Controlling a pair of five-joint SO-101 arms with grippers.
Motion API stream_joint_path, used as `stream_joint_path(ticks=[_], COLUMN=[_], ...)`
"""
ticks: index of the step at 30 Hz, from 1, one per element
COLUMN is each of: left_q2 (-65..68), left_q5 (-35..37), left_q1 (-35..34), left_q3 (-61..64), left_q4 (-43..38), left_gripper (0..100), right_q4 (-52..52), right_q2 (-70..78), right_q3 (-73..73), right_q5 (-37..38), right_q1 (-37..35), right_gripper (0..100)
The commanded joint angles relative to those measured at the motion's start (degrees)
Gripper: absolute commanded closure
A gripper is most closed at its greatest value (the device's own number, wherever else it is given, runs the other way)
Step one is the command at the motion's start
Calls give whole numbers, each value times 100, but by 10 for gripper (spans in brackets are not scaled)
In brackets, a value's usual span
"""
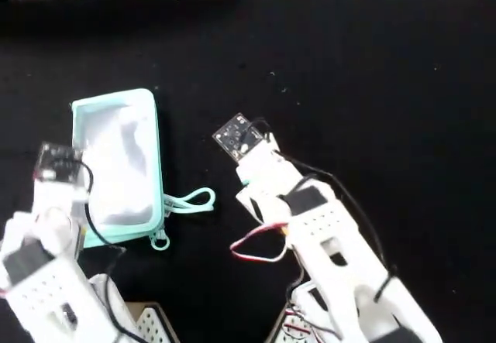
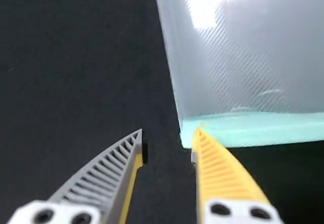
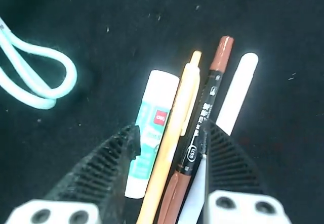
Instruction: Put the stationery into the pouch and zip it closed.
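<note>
Four stationery pieces, one each: glue stick (image 3: 152,128), orange pen (image 3: 178,128), brown marker (image 3: 208,100), white pen (image 3: 238,92). They lay parallel, side by side, right of the single pouch (image 1: 159,165). Right gripper (image 3: 171,132) was released and straddled them. Pouch long axis ran near-far, contents unclear. Left gripper (image 2: 168,133) was spread, one fingertip (image 2: 200,135) above the pouch edge.

Overhead, close wrist cameras; shared pouch (image 1: 120,165)

Surface: we find a table (image 1: 372,87) covered in black.
Pouch: we note a mint pouch (image 1: 116,165) lying flat, its cord loop (image 1: 190,200) on the cloth beside it.
Stationery: we record a glue stick (image 3: 152,128), peach pen (image 3: 179,128), brown marker (image 3: 210,97) and white stick (image 3: 240,87) lying close side by side.
</note>
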Motion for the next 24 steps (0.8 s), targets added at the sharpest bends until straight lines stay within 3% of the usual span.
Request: stream_joint_path(ticks=[1, 5, 10, 17, 21, 24], left_q2=[-1495, -2822, -2400, -2338, -2338, -2338], left_q5=[-97, -97, 9, 668, 668, 695], left_q1=[-224, -198, 84, 330, 365, 374], left_q3=[760, 1578, 1596, 1033, 1015, 936], left_q4=[-62, 193, 308, 352, 325, 316], left_gripper=[826, 826, 826, 826, 826, 826], right_q4=[62, 158, 237, 730, 730, 774], right_q2=[-470, -593, -585, -505, 233, 1121], right_q3=[84, 110, 110, -127, -585, -1174], right_q5=[-53, -53, -9, 510, 484, 510], right_q1=[-35, -35, -185, -1327, -1354, -1468], right_gripper=[806, 806, 805, 789, 686, 692])
